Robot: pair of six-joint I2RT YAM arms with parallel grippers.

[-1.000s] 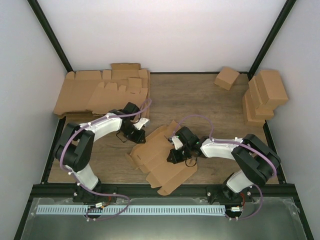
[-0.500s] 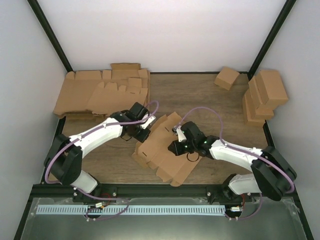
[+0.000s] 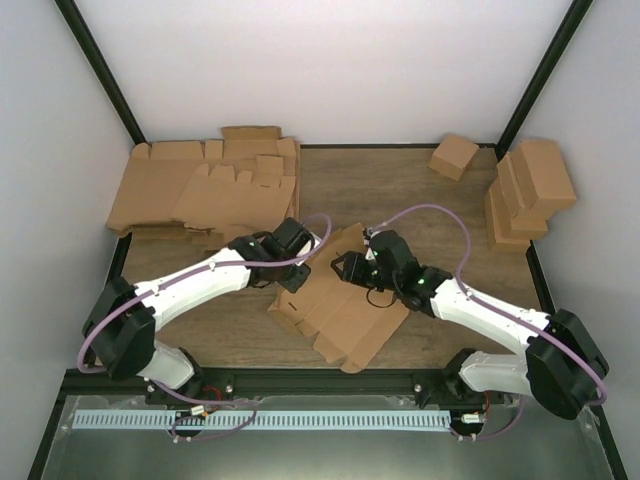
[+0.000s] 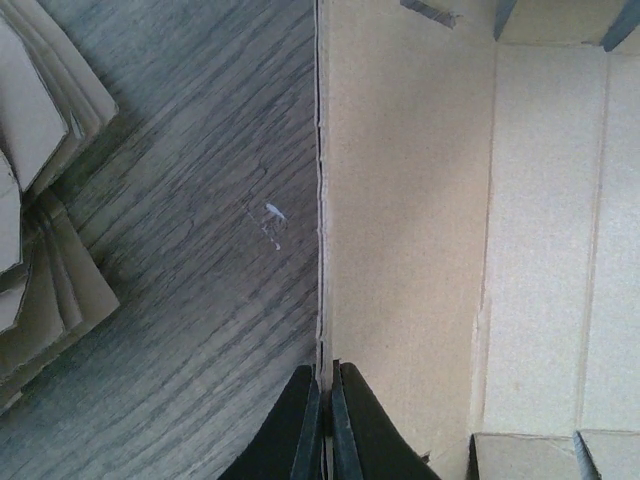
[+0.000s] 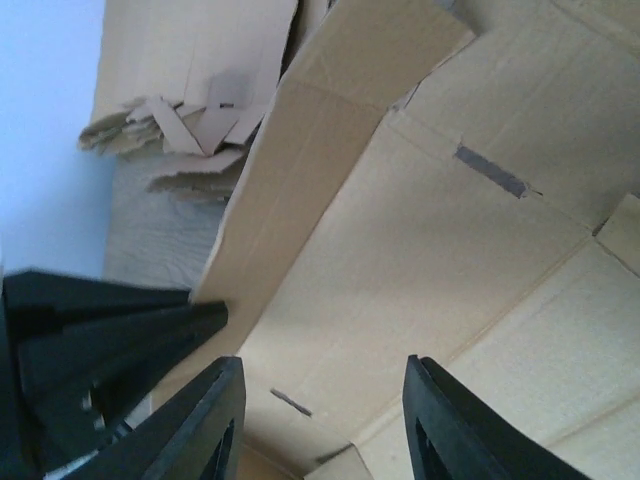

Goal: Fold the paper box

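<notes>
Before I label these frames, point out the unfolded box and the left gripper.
unfolded box (image 3: 345, 325), top view, its bare middle panel.
left gripper (image 4: 327, 385), left wrist view, midway between its shut fingertips.

left gripper (image 4: 326, 420) jaws pinched closed | right gripper (image 5: 322, 390) jaws parted | 2 arms (image 3: 210, 272) stretched toward centre

**Robot lab test cell, pretty clearly**

I'm driving from a boxed-in bench. Plain white panels (image 3: 320, 70) on black frame posts (image 3: 100, 70) wall in a wood-look table (image 3: 400, 190). The left arm (image 3: 200, 278) and right arm (image 3: 490, 312) are bolted to a black base rail (image 3: 330, 380) at the near edge. A stack of flat cardboard blanks (image 3: 200, 185) and a pile of made-up boxes (image 3: 530, 190) sit in the far corners.
</notes>
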